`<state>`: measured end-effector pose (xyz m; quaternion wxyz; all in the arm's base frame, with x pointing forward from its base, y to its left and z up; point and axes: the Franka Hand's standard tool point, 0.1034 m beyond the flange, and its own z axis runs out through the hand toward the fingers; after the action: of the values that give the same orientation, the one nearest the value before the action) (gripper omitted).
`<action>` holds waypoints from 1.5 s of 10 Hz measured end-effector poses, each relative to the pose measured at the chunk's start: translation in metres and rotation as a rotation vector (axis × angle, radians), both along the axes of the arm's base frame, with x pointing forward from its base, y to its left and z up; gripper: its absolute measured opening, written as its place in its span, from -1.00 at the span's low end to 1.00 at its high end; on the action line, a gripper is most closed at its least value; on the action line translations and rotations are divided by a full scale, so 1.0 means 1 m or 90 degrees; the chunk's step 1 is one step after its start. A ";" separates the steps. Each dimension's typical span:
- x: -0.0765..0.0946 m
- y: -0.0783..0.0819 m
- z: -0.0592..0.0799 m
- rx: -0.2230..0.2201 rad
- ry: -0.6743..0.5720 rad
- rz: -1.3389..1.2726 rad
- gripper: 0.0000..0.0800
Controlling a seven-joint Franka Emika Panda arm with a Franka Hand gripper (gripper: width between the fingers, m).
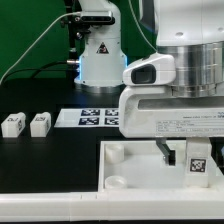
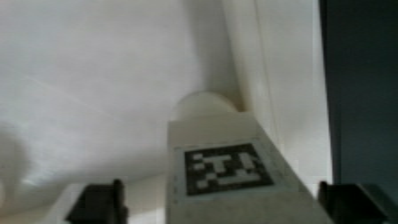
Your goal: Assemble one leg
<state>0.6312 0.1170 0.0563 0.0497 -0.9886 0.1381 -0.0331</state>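
Observation:
One leg [image 1: 197,160], a white block with a marker tag, stands upright on the large white plate [image 1: 135,172] near its edge at the exterior view's right. My gripper [image 1: 191,152] straddles it from above. In the wrist view the leg [image 2: 228,150] runs down to a round corner socket [image 2: 210,100] of the plate [image 2: 107,80]. The dark fingers [image 2: 98,203] stand on either side with a narrow gap to the leg, so the gripper [image 2: 217,206] is open around it. Two more legs [image 1: 12,125] [image 1: 39,123] lie on the black table at the left.
The marker board [image 1: 92,118] lies behind the plate. The arm's white base [image 1: 100,55] stands at the back. Two free round sockets [image 1: 115,152] [image 1: 117,183] show on the plate's left side. The plate's edge [image 2: 294,90] borders dark table.

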 end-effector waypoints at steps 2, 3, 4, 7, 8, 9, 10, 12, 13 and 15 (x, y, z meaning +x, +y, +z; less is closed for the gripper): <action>-0.001 -0.002 -0.001 0.005 0.014 -0.115 -0.26; -0.002 -0.007 -0.001 0.001 0.025 -0.150 -0.26; -0.002 -0.010 -0.002 -0.001 0.045 -0.186 -0.26; -0.004 -0.018 -0.002 -0.011 0.058 -0.290 -0.26; -0.004 -0.021 -0.002 -0.016 0.056 -0.289 -0.26; -0.004 -0.021 -0.002 -0.016 0.056 -0.286 -0.26; -0.004 -0.021 -0.002 -0.016 0.056 -0.286 -0.26; -0.004 -0.021 -0.002 -0.016 0.056 -0.285 -0.26; -0.004 -0.020 0.002 -0.015 0.055 -0.265 0.28; -0.001 -0.015 0.020 -0.012 0.044 -0.177 0.55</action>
<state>0.6303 0.1020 0.0761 0.0302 -0.9609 0.2753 -0.0066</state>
